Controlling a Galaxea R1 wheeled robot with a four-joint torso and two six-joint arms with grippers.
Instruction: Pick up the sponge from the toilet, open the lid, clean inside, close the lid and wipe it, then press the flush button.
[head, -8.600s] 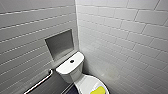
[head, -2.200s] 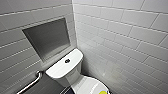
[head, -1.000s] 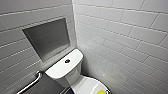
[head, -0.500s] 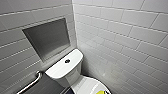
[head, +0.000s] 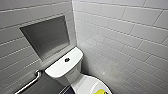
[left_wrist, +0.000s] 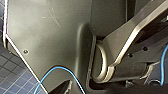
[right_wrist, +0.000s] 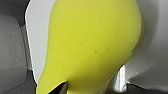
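Nearby the right wrist, the sponge (right_wrist: 92, 45) rests on the lid (head: 87, 85).

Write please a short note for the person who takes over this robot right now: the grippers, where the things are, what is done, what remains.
Grippers: for left and right alike, open or shut cannot be told.
Sponge: it lies on the closed lid; the right wrist camera is close over it. Whether it is gripped cannot be told.
Toilet: in the corner of the tiled walls, with the flush button on the tank top.
Done: nothing that shows; the sponge appears not lifted and the lid is shut.
Left: pick up the sponge, open the lid, clean inside, close, wipe, flush.
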